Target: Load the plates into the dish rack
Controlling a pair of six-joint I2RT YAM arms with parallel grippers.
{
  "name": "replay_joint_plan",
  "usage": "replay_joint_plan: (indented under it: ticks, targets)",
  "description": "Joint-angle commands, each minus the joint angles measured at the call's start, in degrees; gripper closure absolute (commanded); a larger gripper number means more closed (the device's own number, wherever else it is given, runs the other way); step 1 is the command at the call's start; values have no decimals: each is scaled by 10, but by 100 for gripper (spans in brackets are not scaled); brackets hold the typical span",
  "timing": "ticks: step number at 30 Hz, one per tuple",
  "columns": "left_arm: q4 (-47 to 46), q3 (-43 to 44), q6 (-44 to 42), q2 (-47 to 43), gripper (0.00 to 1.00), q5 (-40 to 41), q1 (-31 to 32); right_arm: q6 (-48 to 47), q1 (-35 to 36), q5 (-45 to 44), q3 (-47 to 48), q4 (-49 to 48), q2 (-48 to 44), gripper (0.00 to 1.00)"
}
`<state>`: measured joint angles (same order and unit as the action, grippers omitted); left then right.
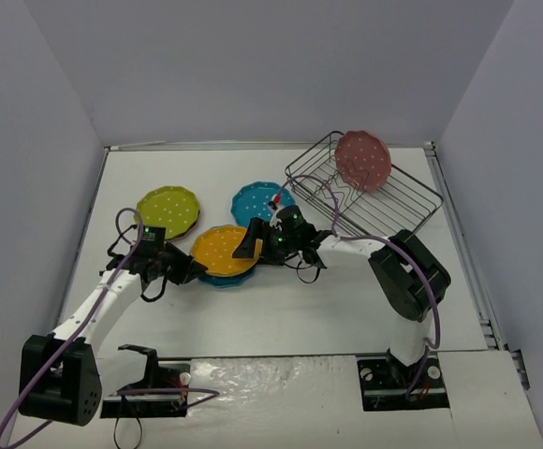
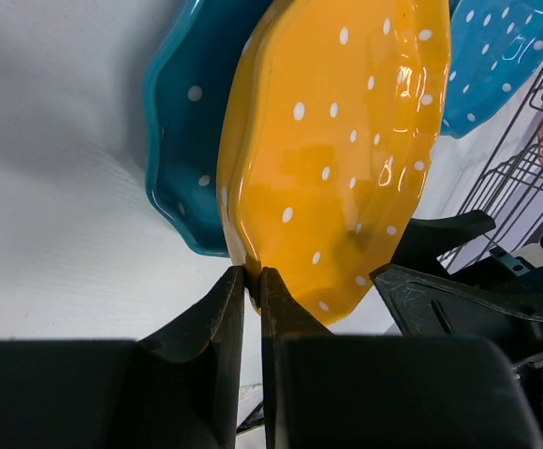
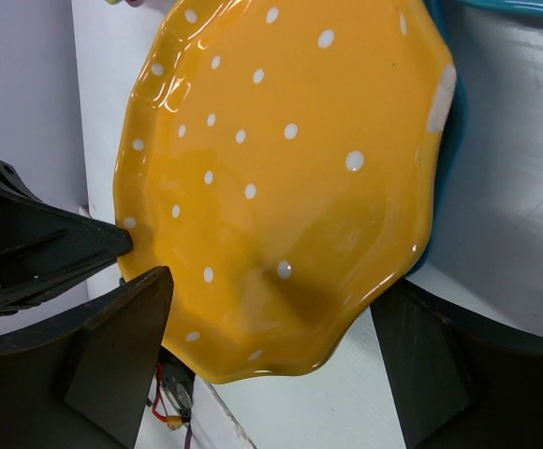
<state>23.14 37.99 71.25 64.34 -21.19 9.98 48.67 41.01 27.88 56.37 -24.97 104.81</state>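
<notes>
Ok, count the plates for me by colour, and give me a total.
Lime green plate: 1
Orange plate: 1
Teal blue plates: 2
Pink plate: 1
Reddish plate, only a rim under the green: 1
Total: 6

Dish rack (image 1: 412,200): black wire basket, standing askew in the far right corner of the table. One pink plate (image 1: 363,160), white-dotted, stands on edge in its far end, face towards the near edge.

Lime green plate (image 1: 168,211): scalloped, white-dotted, lying flat left of centre. A dark reddish rim shows beneath its near right side.

Teal plate (image 1: 257,203): flat, mid-table, just beside the rack's left end.

Orange plate (image 1: 223,250): glossy, scalloped, white-dotted, near the table's centre, stacked on a second teal plate (image 2: 183,140). The lower plate's rim projects on the near and left sides. The orange plate's rim looks slightly raised off it.
</notes>
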Motion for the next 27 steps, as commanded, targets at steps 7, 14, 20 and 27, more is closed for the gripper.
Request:
replay_joint_plan:
  ticks: [7,14,20,27]
  targets:
    - [-133,-18,40,-27,100,-58,11,82,6,-8,-36,-131,0,29]
    - [-159,-52,59,-33,100,-67,14,116,6,-35,-57,-179,3,37]
    - [-174,-66,73,-34,100,-75,19,166,6,-36,-81,-264,25,40]
    - [-176,-78,84,-39,100,-80,21,186,6,-45,-84,-301,40,49]
